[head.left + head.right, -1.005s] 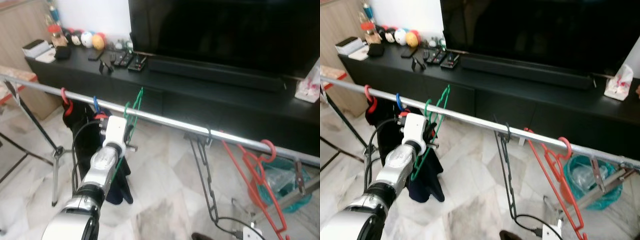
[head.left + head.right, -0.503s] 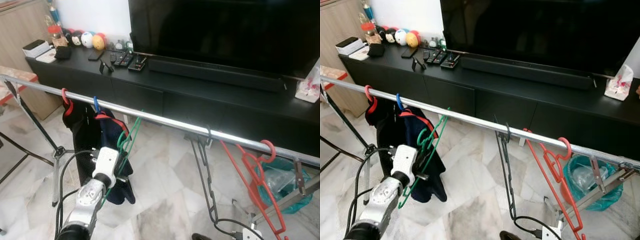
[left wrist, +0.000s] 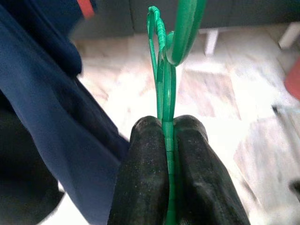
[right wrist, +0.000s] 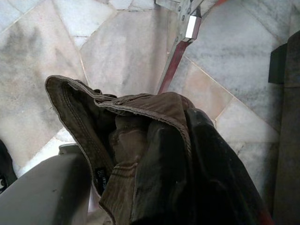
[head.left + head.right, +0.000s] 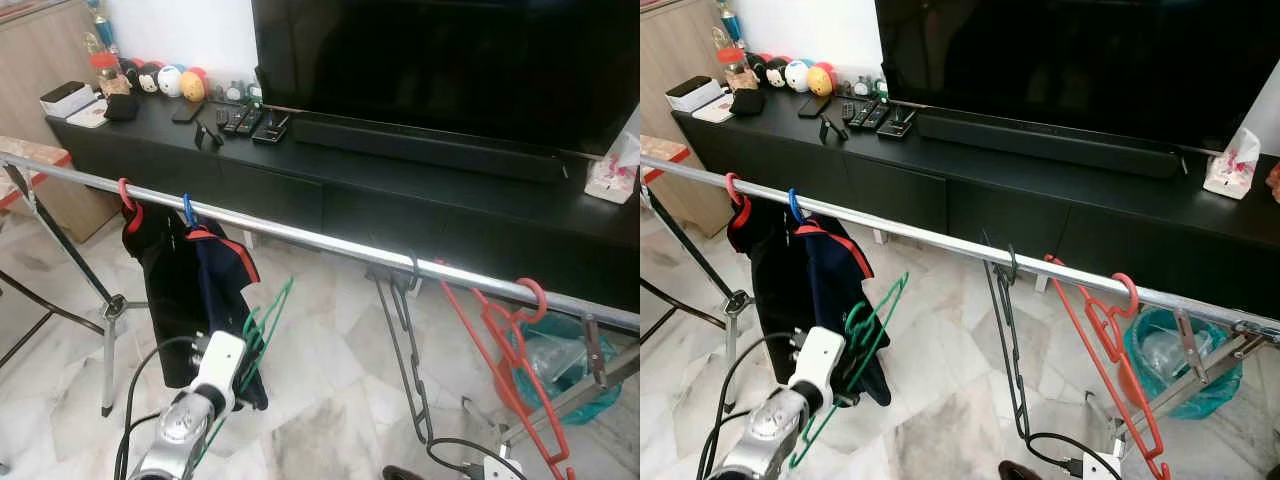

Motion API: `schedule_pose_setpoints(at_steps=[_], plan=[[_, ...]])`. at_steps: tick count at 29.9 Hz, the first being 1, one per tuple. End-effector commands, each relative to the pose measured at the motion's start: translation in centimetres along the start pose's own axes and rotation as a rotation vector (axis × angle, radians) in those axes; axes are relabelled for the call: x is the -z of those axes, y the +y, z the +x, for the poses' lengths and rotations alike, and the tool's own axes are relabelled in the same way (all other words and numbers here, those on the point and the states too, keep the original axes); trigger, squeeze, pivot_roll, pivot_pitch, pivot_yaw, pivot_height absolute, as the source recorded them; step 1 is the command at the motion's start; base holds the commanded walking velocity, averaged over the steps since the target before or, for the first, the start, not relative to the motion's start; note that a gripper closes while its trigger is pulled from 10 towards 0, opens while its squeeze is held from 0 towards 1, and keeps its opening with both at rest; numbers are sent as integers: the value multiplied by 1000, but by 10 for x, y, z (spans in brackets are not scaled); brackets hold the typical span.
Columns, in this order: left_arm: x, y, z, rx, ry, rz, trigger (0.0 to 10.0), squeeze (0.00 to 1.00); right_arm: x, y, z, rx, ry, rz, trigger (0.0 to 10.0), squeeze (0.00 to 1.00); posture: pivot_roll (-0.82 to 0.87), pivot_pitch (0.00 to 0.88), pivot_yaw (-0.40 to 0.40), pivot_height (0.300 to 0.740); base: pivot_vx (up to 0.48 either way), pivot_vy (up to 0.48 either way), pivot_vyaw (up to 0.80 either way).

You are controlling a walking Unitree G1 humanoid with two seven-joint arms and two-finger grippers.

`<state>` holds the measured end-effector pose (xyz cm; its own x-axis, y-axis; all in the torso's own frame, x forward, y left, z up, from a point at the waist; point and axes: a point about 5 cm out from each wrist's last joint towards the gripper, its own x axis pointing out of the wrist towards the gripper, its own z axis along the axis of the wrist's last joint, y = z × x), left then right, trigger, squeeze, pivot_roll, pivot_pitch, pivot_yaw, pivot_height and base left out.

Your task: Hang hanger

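Observation:
My left gripper [image 3: 166,129] is shut on a green plastic hanger [image 5: 268,318], its black fingers [image 3: 145,159] pinching the thin green bars. It holds the hanger low, well below the silver clothes rail [image 5: 330,243], and the hook is not touching the rail. The hanger [image 5: 875,320] tilts up to the right, beside a navy garment [image 5: 215,290] hanging from a blue hook. In the right wrist view, my right gripper [image 4: 159,154] carries a brown garment [image 4: 126,126] bunched over its fingers, above the marble floor.
On the rail hang a black garment on a red hook [image 5: 127,192], an empty black hanger [image 5: 405,340] and a red hanger [image 5: 510,350]. Behind stands a long black TV cabinet [image 5: 400,190] with a television [image 5: 450,60]. A rack leg [image 5: 108,320] stands left; a teal bag [image 5: 560,360] lies right.
My left gripper has dropped with the green hanger from rail height to well below the rail. The hanger's hook no longer reaches the rail. The camera has shifted slightly.

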<state>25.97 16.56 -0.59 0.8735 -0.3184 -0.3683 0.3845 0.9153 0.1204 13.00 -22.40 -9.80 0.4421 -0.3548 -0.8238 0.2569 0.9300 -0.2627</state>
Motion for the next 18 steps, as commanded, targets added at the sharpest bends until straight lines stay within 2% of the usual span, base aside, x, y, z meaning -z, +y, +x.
schedule_pose_setpoints(at_steps=[1,4,5,9,11,12,14,15,17,18], plan=[[12,-1,-6,39,53,44,10000,0,0,1,0,0,-5,4,10000,0,53,0,15,740,0,0,0],[19,-1,-10,53,73,44,10000,0,-1,1,0,0,-5,4,10000,0,57,0,15,740,0,0,0],[23,9,-15,9,89,58,10000,0,-1,1,0,-2,-4,1,10000,0,58,0,14,740,0,0,0],[38,15,-23,-39,163,41,10000,0,-1,2,0,-5,-5,-1,10000,0,63,0,13,740,0,0,0],[55,19,-34,-69,247,41,10000,0,-2,2,0,-5,-7,-2,10000,0,58,0,14,740,0,0,0],[55,19,-34,-69,247,41,10000,0,-2,2,0,-5,-7,-2,10000,0,58,0,14,740,0,0,0],[79,20,-52,-98,369,5,10000,0,-2,2,0,-4,-8,-1,10000,0,57,0,13,740,0,0,0],[79,20,-52,-98,369,5,10000,0,-2,2,0,-4,-8,-1,10000,0,57,0,13,740,0,0,0],[94,17,-64,-91,450,18,10000,0,-2,2,0,-4,-8,-1,10000,0,57,0,11,740,0,0,0],[94,17,-64,-91,450,18,10000,0,-2,2,0,-4,-8,-1,10000,0,57,0,11,740,0,0,0]])
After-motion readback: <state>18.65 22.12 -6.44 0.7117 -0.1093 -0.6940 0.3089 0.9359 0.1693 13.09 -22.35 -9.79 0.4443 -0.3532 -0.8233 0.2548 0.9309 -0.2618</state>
